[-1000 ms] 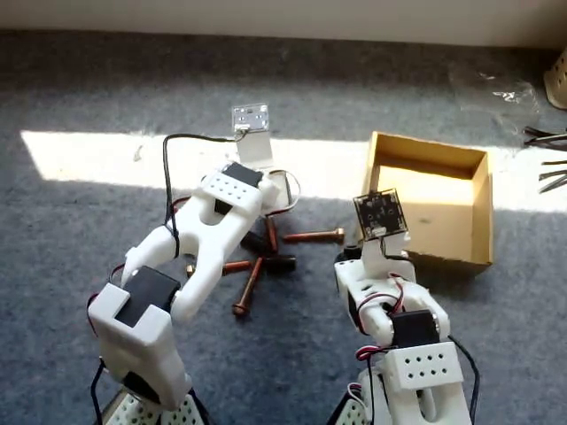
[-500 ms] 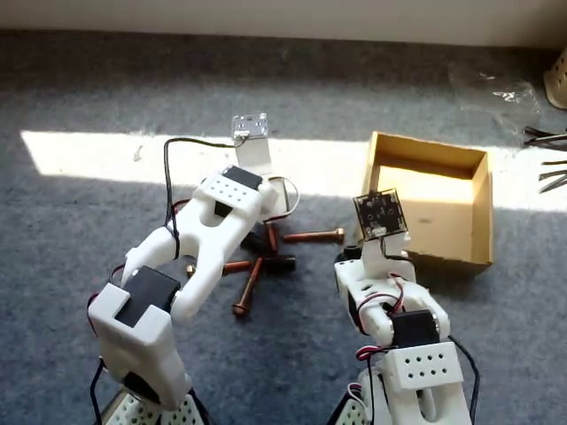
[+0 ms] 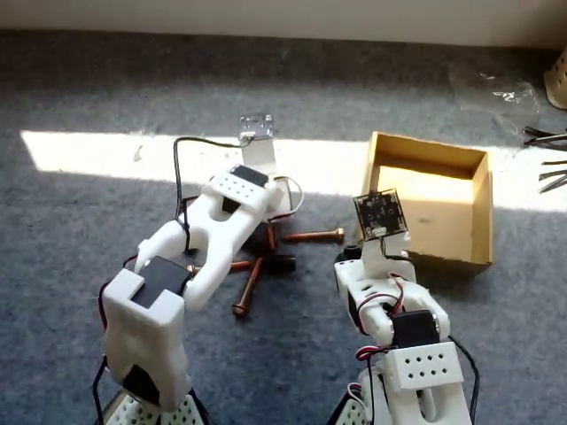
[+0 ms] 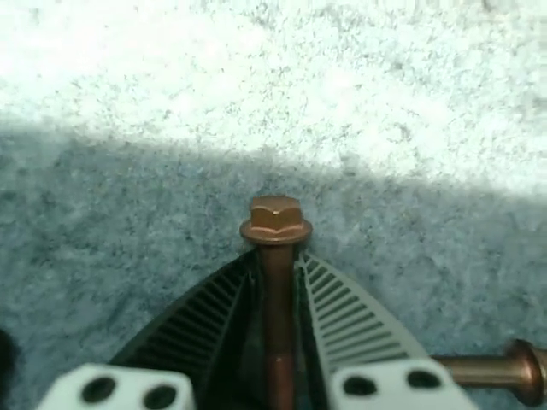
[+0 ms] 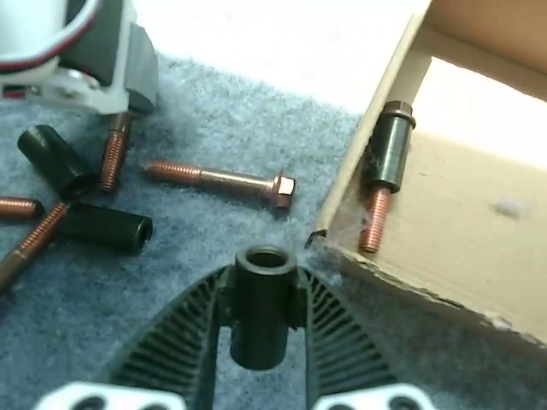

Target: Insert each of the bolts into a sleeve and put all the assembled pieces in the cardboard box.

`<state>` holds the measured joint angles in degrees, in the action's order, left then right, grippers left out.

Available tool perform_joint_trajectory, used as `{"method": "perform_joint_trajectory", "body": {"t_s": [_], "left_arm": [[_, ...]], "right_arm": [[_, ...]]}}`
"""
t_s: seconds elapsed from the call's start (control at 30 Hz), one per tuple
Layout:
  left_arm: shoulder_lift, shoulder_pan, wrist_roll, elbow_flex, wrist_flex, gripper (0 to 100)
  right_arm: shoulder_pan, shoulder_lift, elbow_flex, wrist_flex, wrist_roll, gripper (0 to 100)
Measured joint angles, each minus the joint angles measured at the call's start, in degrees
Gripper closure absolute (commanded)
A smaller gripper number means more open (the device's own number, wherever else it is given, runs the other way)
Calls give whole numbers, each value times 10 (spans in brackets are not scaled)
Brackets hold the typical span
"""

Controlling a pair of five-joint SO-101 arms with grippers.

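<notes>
The cardboard box (image 3: 484, 208) holds one assembled piece (image 5: 386, 162), lying against the wall that faces the loose pile (image 3: 250, 282) of bolts and sleeves. Bare carpet (image 4: 410, 102) lies open ahead of the left gripper (image 4: 276, 260), which has its part-open fingers on either side of a bolt's shank, with the head past the tips. The right gripper (image 5: 263, 278) grips a black sleeve (image 5: 261, 329) just beside the box's near corner.
</notes>
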<state>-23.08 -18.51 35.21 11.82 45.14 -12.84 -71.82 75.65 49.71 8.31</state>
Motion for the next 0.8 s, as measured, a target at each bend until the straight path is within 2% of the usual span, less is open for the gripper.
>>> {"method": "perform_joint_trajectory", "body": {"t_s": [0.2, 0.4, 0.47, 0.53, 0.8], "left_arm": [[-29, 4, 0, -61, 60, 926], [-30, 4, 0, -65, 62, 931], [-30, 4, -6, -65, 62, 968], [-30, 4, -34, -65, 62, 998], [-30, 4, -189, -67, 65, 990]], "right_arm": [[0, 0, 0, 0, 15, 993], [0, 0, 0, 0, 23, 993], [0, 0, 0, 0, 23, 993], [0, 0, 0, 0, 23, 993], [0, 0, 0, 0, 23, 993]]}}
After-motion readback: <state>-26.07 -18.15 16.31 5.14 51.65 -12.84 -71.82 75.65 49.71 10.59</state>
